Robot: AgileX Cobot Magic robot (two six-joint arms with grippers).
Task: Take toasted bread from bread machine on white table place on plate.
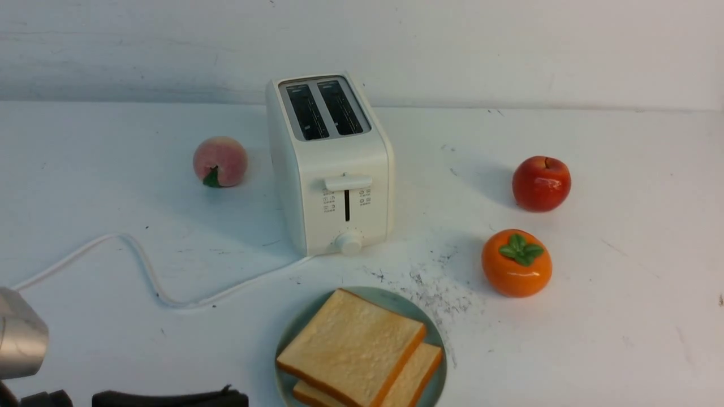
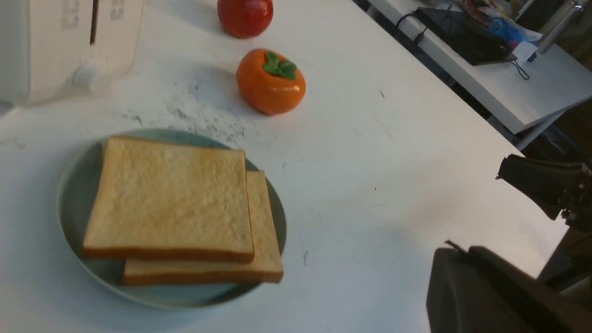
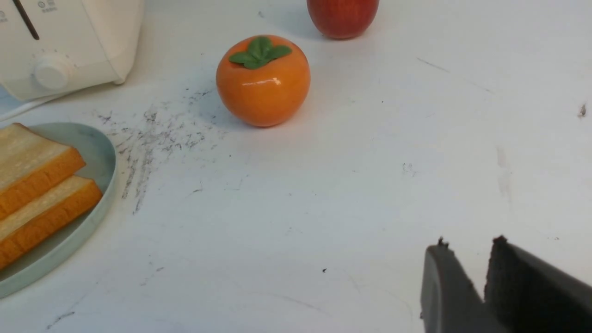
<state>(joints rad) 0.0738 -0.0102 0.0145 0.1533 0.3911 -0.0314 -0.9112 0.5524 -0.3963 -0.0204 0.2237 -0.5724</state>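
The counter [image 1: 622, 339] is carrying every item, and the toaster [image 1: 334, 169] is serving as the landmark. The toaster is standing upright with both slots showing dark and empty, so it is judged that no bread is remaining inside. Its cord [image 1: 141, 265] is trailing away on the robot's left side.

The plate [image 1: 434, 330] is lying just in front of the toaster, close enough for a short transfer. Both slices of toast [image 1: 350, 345] are lying flat on the plate, the upper slice overlapping the lower and offset toward the toaster, which is letting both fit within the rim. The task is therefore appearing complete.

Three toy fruits are sitting clear of the transfer path: a persimmon [image 1: 516, 263] to the right of the toaster, nearest the plate; an apple [image 1: 541, 183] farther right; a peach [image 1: 220, 161] to the left.

The left gripper [image 2: 481, 277] is showing clenched fingers with nothing between them. The right gripper [image 3: 469, 259] is showing a narrow gap between its fingers [image 3: 441, 277] and is grasping nothing. Both are hanging well apart from the plate, on the side away from the toaster.
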